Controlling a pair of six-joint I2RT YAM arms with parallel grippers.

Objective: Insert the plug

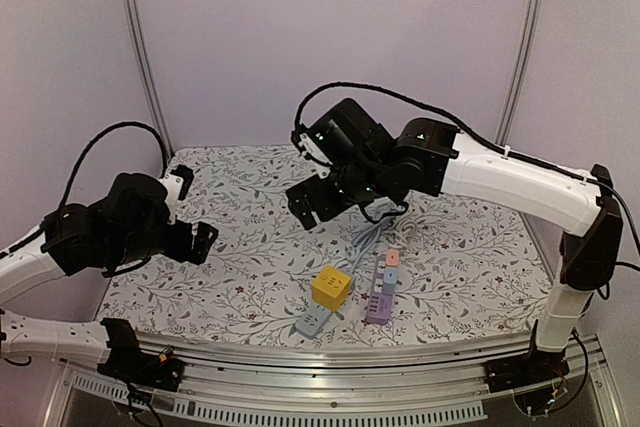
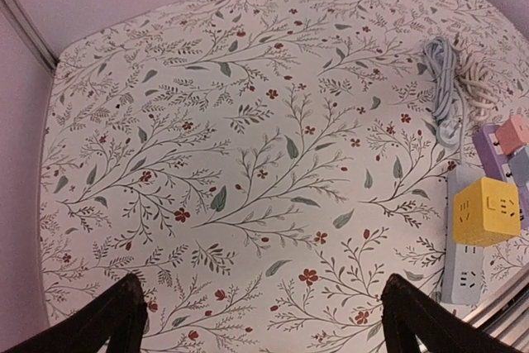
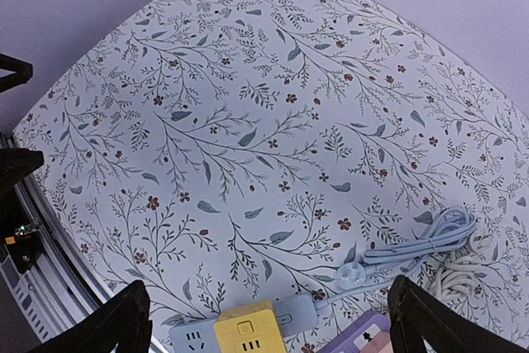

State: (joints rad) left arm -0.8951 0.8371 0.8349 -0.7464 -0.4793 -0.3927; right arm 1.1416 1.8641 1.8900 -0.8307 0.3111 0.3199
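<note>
Both my grippers spread wide over a floral tablecloth (image 1: 250,257); the plug is nearer my right one.
My left gripper (image 2: 263,283) hovers at the left, well apart from everything. My right gripper (image 3: 269,285) hangs mid-table. The round white plug on a pale blue cable (image 3: 353,274) lies to its near right, just beside the grey-blue plastic power strip (image 3: 192,336).

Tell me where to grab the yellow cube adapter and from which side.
Grip the yellow cube adapter by two opposite flat side faces, coming down from above. It sits on the grey power strip with its top free, and its parallel faces suit a pinch. The purple power strip lies beside it, so probably avoid that side.
</note>
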